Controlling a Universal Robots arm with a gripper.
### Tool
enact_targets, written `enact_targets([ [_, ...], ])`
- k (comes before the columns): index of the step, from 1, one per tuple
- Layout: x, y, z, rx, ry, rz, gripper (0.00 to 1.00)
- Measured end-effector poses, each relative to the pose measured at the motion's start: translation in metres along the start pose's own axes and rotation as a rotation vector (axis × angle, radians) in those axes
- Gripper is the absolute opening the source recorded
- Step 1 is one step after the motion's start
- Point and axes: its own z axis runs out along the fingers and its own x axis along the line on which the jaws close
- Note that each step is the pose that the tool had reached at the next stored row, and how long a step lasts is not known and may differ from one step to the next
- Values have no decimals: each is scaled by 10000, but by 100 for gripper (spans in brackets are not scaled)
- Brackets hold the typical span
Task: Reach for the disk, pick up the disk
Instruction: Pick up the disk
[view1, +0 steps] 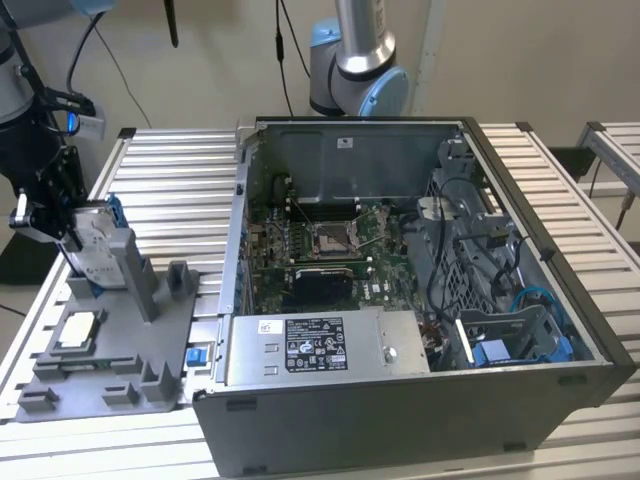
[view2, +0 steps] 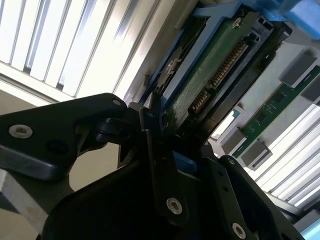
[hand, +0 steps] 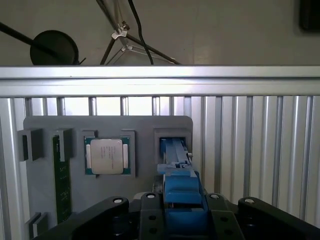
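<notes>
One end effector (hand: 181, 199) clamps the disk (view2: 200, 85); second wrist view shows connector (view2: 227, 64).

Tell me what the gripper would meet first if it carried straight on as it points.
Most likely the disk: its blue-framed edge sits right in front of the gripper, with the grey holder beyond. Depth is unclear.
</notes>
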Motion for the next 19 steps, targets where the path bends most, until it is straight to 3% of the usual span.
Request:
enact_targets([
  [4, 0, 0, 0, 1, 2, 1, 0],
  [6, 0, -1, 0, 1, 80, -2, 0],
  [7, 1, 0, 0, 0, 85, -2, 0],
  [10, -1, 4, 0, 15, 12, 1, 0],
  [19, -1, 7, -22, 16, 9, 0, 0],
])
